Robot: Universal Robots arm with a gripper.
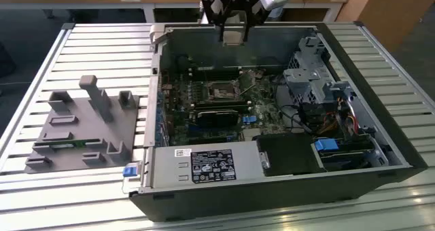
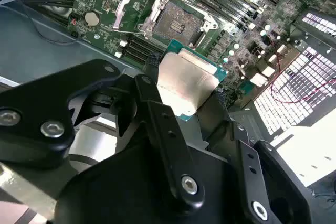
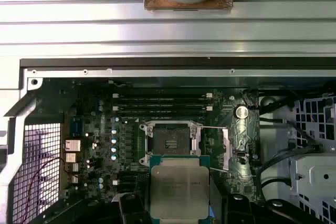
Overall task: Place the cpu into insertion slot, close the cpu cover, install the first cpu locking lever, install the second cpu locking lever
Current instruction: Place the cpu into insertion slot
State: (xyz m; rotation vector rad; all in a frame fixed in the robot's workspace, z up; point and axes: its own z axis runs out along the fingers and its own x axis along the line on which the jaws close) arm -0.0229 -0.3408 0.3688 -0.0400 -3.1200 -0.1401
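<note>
My gripper (image 1: 233, 31) hangs above the far wall of the open computer case, shut on the cpu (image 1: 233, 36), a flat silver-topped chip with a green edge. In both wrist views the cpu (image 2: 186, 82) (image 3: 178, 190) sits between the black fingers (image 2: 152, 103), held well above the board. The insertion slot (image 2: 176, 22) (image 3: 170, 140) (image 1: 221, 91) lies bare, a dark square with a silver rim on the green board. The cpu cover (image 2: 128, 3) (image 3: 215, 148) stands swung open at one side of the slot.
A grey fixture block (image 1: 85, 124) lies on the slatted table at the exterior view's left. Inside the case are a black rectangular block (image 1: 217, 115), a power supply (image 1: 204, 166), a metal drive cage (image 1: 313, 83) with cables, and memory slots (image 3: 163, 103) beside the slot.
</note>
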